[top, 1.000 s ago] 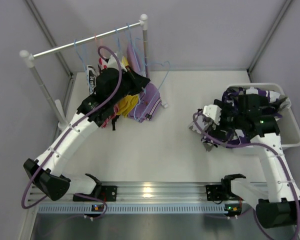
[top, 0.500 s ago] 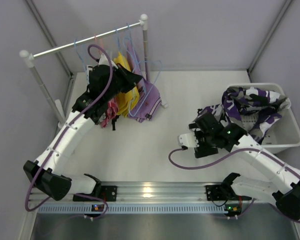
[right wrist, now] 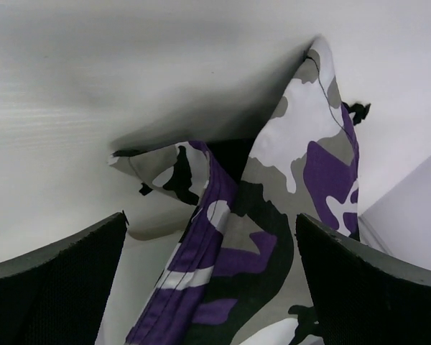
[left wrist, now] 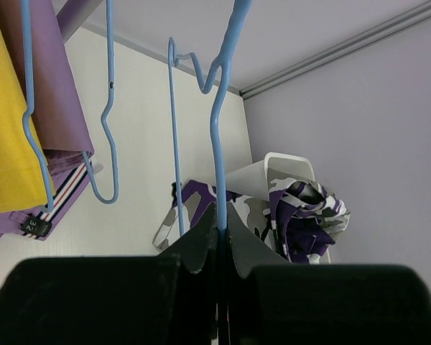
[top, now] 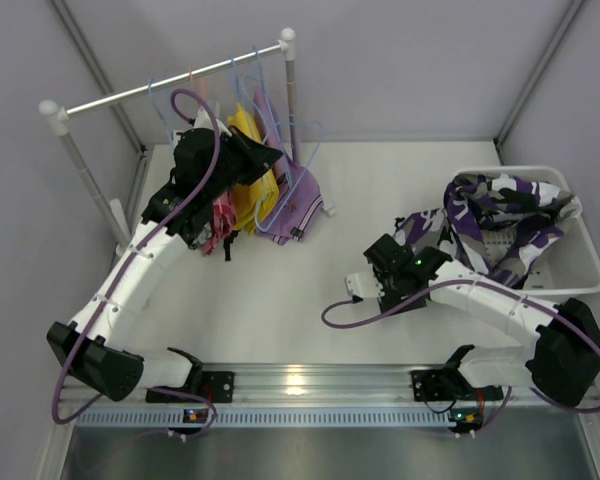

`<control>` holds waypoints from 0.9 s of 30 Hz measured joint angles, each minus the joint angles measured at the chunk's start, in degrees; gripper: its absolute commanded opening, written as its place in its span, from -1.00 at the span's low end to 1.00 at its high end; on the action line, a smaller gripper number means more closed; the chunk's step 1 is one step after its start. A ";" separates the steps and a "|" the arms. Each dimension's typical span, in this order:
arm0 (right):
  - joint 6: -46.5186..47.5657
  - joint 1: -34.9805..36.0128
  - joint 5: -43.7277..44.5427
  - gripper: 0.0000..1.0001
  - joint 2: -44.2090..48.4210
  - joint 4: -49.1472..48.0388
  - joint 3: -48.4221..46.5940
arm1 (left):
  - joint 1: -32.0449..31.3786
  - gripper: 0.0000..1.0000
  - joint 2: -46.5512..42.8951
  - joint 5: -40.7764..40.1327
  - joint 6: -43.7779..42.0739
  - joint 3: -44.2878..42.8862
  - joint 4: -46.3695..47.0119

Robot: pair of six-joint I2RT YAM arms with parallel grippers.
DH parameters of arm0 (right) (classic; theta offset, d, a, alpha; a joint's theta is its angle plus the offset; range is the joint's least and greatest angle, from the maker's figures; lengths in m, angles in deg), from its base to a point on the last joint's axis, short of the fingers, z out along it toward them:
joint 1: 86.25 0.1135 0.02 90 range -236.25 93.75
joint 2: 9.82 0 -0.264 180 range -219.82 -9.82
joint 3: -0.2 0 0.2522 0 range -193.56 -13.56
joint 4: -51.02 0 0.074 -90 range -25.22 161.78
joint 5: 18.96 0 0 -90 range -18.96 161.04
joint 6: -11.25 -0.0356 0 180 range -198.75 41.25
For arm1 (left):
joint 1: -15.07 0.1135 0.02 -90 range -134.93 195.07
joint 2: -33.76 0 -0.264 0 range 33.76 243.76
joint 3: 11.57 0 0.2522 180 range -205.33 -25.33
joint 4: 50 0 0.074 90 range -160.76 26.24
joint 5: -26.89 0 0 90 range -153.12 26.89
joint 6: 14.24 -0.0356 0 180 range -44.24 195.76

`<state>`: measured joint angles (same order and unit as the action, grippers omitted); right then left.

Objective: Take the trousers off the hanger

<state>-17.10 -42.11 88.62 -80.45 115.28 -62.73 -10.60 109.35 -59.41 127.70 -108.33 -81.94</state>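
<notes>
The camouflage trousers [top: 500, 215] lie bunched in the white basket [top: 580, 272], with one end hanging over its left rim onto the table. They are off the hanger. My left gripper [top: 268, 156] is by the clothes rail, shut on the wire of the bare light-blue hanger [top: 302, 165]. In the left wrist view the jaws [left wrist: 221, 224] pinch the hanger [left wrist: 217, 144], with the trousers [left wrist: 305, 212] far behind. My right gripper [top: 415, 258] is open and empty, next to the hanging end. In the right wrist view the trousers [right wrist: 273, 215] lie just in front of the open gripper [right wrist: 210, 219].
A white clothes rail [top: 170, 85] stands at the back left, with more blue hangers on it. A yellow garment [top: 250, 195], a purple one [top: 305, 195] and a red-pink one [top: 220, 215] hang there. The basket stands at the table's right edge.
My right arm has drawn back from over the basket to the table on its left, leaving the trousers in the basket. My left gripper has moved the hanger slightly towards the rail.
</notes>
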 measured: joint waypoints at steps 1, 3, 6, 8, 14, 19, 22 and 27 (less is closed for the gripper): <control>0.11 0.00 0.98 0.99 -0.22 -1.07 0.68 | 0.04 -1.00 0.00 0.09 0.17 0.02 0.00; 0.39 -0.07 3.08 0.99 -0.61 -3.63 2.73 | 0.04 -1.00 0.00 0.35 0.52 0.11 -0.02; 1.51 -0.37 6.10 0.97 -1.57 -7.39 5.29 | 0.04 -1.00 0.00 0.57 0.66 0.20 -0.02; 2.29 -1.01 7.91 0.69 -2.34 -9.29 6.29 | 0.04 -1.00 0.00 0.66 0.68 0.20 0.00; 1.84 -3.63 9.09 -0.86 -4.13 -10.51 3.41 | 0.09 -1.00 0.00 1.27 0.66 0.20 0.00; -2.01 -4.87 6.47 -1.00 -3.41 -9.29 -7.65 | 0.09 -1.00 0.00 1.31 0.57 0.20 0.00; -4.00 -6.01 4.46 -1.00 -1.22 -8.35 -15.17 | 0.09 -1.00 0.00 1.18 0.28 0.20 0.00; -6.03 -10.78 1.49 -1.00 4.44 -7.58 -22.97 | 0.09 -1.00 0.00 0.98 -0.52 0.20 0.02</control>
<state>-23.13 -52.89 90.11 -76.01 107.70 -85.70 -10.51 109.35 -58.43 127.18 -108.13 -81.92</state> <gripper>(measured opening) 0.010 0.056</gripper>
